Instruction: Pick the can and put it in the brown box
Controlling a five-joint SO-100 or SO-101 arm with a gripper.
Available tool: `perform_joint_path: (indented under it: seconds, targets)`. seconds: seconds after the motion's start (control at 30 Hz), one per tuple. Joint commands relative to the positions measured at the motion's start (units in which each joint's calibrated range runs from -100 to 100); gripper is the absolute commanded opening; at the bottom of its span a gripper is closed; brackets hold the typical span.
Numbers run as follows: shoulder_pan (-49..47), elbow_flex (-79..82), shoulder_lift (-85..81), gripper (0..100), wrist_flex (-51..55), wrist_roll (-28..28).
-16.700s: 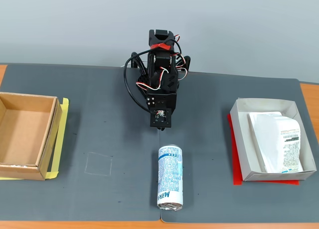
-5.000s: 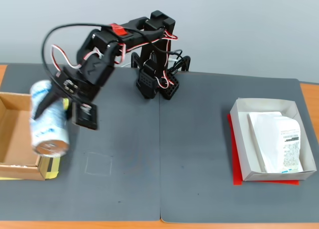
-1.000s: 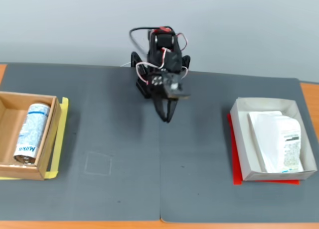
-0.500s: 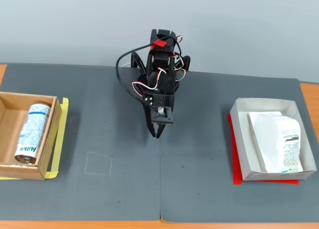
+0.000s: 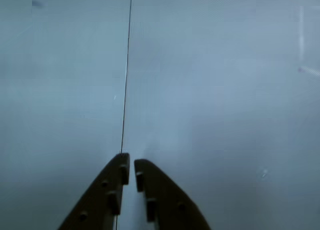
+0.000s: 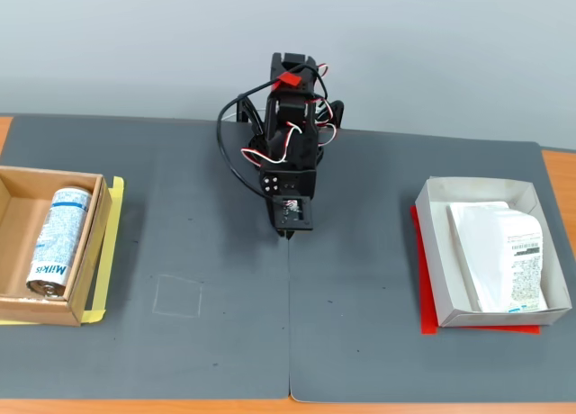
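The white and blue Milkis can (image 6: 56, 239) lies on its side inside the brown box (image 6: 13, 304) at the left edge of the fixed view, along the box's right wall. The arm is folded at the mat's back centre, far from the box, and its gripper (image 6: 286, 233) points down at the mat. In the wrist view the gripper (image 5: 130, 163) has its two dark fingers nearly touching, with nothing between them and only grey mat ahead. The can and the box are out of the wrist view.
A white box (image 6: 432, 252) on a red underlay holds a white labelled packet (image 6: 504, 252) at the right. Yellow tape (image 6: 103, 261) lines the brown box's right side. A faint chalk square (image 6: 177, 297) marks the dark mat, and a seam (image 5: 125, 80) runs down its middle.
The can went from the mat's centre, carried by the gripper, into the brown box. The arm has since swung back to the centre and folded down, with its fingers closing.
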Motion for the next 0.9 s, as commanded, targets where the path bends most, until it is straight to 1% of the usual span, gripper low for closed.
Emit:
perform_joint_path:
  seconds: [0.0,0.3,0.87]
  targets:
    - [-0.4,-3.3,-0.7,2,1.8,-0.2]
    - [-2.7,-3.3,-0.7,2,1.8,-0.2]
    - [-2.4,-3.5,-0.3,2,1.5,0.1]
